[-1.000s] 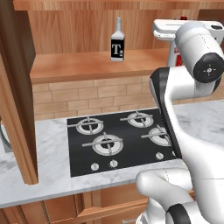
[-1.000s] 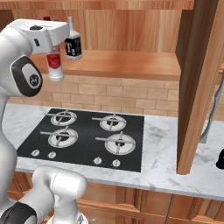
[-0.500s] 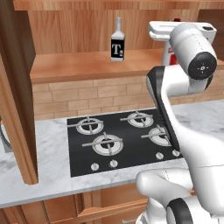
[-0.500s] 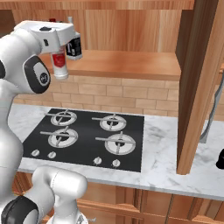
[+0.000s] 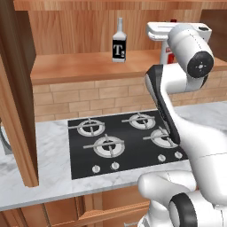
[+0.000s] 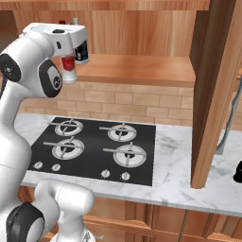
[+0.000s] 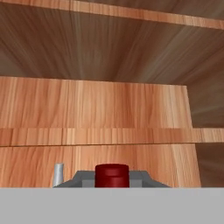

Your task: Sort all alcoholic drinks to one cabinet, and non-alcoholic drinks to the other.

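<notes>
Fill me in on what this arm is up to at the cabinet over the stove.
The white arm's gripper is shut on the slim white bottle with the red cap and label, holding it upright at the open wall cabinet above the stove. Whether the bottle's base touches the shelf cannot be told. The square clear bottle with the black "T" label already stands on that shelf. Off to the right on the marble counter, a small black bottle shows at the edge of the right base view.

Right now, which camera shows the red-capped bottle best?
The right base view: the red-capped bottle shows its label and white body below the end effector. The left base view catches a red sliver behind the arm; the hand view, its cap.
</notes>
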